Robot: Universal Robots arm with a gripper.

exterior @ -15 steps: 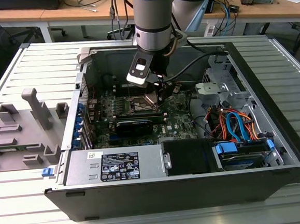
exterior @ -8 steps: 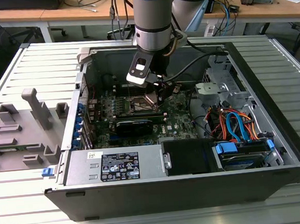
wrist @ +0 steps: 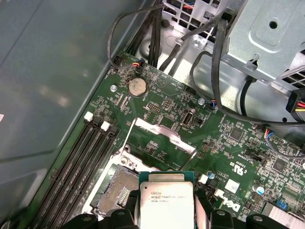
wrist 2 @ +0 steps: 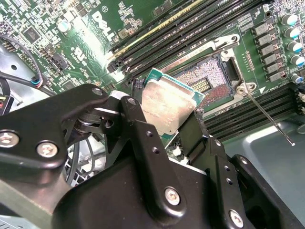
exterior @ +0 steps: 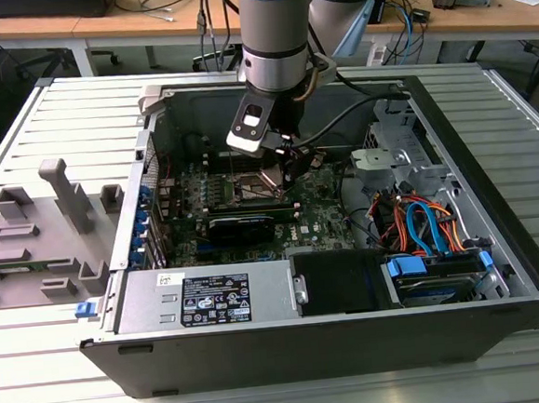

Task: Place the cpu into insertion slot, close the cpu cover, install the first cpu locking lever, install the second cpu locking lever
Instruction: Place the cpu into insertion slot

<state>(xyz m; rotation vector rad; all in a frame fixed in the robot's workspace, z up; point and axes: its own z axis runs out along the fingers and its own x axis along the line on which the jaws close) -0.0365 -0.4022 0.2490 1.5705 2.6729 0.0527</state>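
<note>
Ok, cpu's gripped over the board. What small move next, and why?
Probably ease the gripper across toward the insertion slot and level the cpu: it looks tilted and offset from the bare slot, and the cpu cover stands open.

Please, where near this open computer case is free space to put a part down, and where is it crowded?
Free: the slatted table in front of the case, nearest the camera, and at the exterior view's right of it. Crowded: the grey fixture at that view's left; inside, the tool holds the cpu near the insertion slot, with cables nearby.
</note>
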